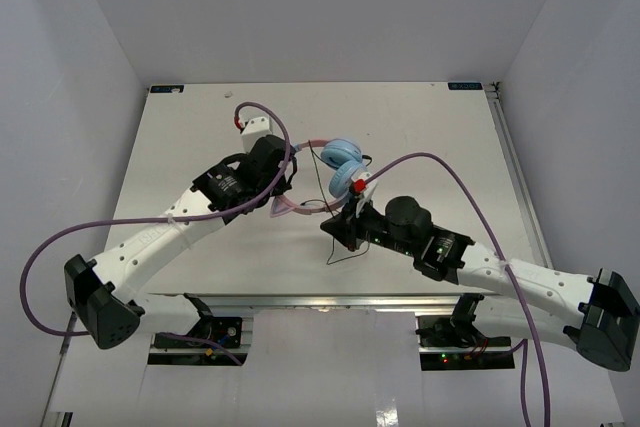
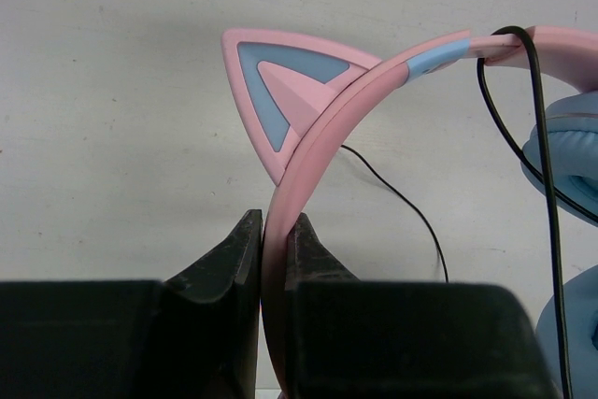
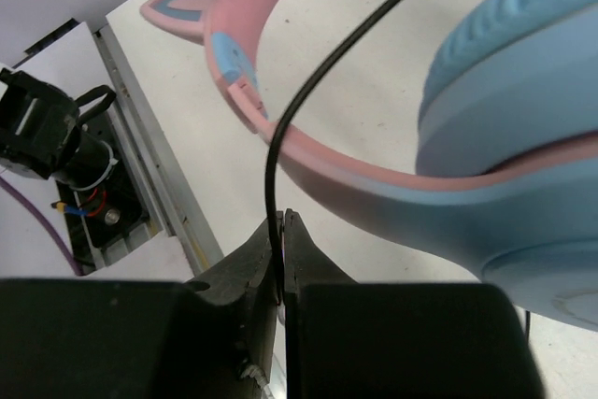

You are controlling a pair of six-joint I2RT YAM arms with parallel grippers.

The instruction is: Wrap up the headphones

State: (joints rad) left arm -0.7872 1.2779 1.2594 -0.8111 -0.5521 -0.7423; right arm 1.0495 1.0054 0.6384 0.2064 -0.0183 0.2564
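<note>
The headphones are held up above mid-table, light blue ear cups up, pink headband toward the left arm. My left gripper is shut on the pink headband, just below a pink and blue cat ear. My right gripper is shut on the thin black cord, which runs up across the headband beside a blue ear cup. In the top view the right gripper is just below the cups. The cord hangs in a loose loop toward the front.
Thick purple arm cables arc over the table. The table has a metal front rail. White walls close in on the left, right and back. The arms' bases show below the table edge.
</note>
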